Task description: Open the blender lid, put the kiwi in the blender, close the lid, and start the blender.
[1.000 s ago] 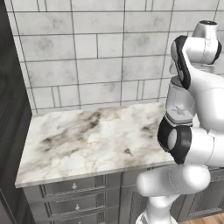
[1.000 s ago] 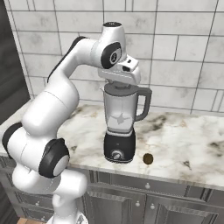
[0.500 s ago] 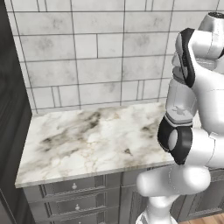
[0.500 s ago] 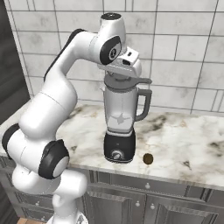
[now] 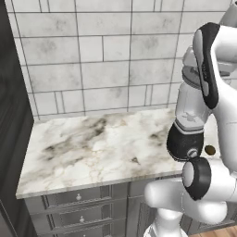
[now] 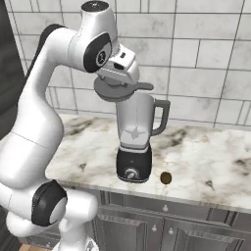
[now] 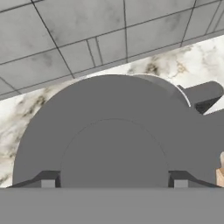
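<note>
My gripper point(image 6: 118, 81) is shut on the raised centre knob of the blender lid point(image 6: 111, 91), a dark grey disc with its side tab pointing right. The lid hangs just above the jar's top, shifted left so that it overlaps only the left part of the rim. In the hand view the lid point(image 7: 109, 113) spreads wide, with a fingertip point(image 7: 48, 182) at each side of the knob. The blender point(image 6: 134, 147) stands near the counter's front edge, and its clear jar has a grey side handle point(image 7: 202, 93). The kiwi point(image 6: 166, 178) lies on the counter right of the black base point(image 5: 184, 144).
The marble counter point(image 5: 97, 146) runs along a grey tiled wall point(image 6: 206, 63), with drawers point(image 6: 162, 223) below its front edge. A dark tall unit point(image 5: 11, 139) bounds the counter at the left. My own arm crosses in front of the blender in the left base view.
The lid has come off the jar top and moved to the left with the gripper. The blender and kiwi have stayed put.
</note>
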You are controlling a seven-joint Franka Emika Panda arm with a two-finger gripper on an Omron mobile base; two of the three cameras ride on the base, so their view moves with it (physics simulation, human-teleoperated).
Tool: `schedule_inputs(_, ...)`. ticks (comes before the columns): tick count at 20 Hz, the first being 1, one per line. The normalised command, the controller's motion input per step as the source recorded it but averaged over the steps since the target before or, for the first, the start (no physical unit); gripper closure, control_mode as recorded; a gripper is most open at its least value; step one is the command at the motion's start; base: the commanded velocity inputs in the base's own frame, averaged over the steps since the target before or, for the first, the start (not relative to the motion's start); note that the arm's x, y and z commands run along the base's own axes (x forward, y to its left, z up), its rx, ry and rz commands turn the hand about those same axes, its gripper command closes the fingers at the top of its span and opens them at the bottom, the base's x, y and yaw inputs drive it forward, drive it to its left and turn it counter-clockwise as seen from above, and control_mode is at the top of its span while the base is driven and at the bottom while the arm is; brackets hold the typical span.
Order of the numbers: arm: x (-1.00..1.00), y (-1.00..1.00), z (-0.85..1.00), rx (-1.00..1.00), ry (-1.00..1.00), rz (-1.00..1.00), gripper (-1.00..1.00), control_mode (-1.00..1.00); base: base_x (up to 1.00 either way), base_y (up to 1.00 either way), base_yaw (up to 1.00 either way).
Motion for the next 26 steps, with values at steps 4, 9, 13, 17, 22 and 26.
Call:
schedule_inputs(4, -0.31, 1.0, -0.06, 0.0, 0.03, 0.0, 1.0, -1.0, 0.0, 0.0, 0.0)
schedule_inputs(9, -0.03, 1.0, -0.41, 0.0, 0.13, 0.0, 1.0, -1.0, 0.0, 0.0, 0.0)
schedule_inputs(13, 0.09, 1.0, -0.69, 0.0, 0.28, 0.0, 1.0, -1.0, 0.0, 0.0, 0.0)
schedule_inputs(17, 0.11, 0.86, -0.9, 0.06, 0.31, 0.06, 1.0, -1.0, 0.0, 0.0, 0.0)
schedule_inputs(22, 0.27, 0.64, -1.0, 0.02, 0.26, 0.03, 1.0, -1.0, 0.0, 0.0, 0.0)
schedule_inputs(26, 0.56, 0.12, -1.0, -0.01, 0.13, 0.0, 1.0, -1.0, 0.0, 0.0, 0.0)
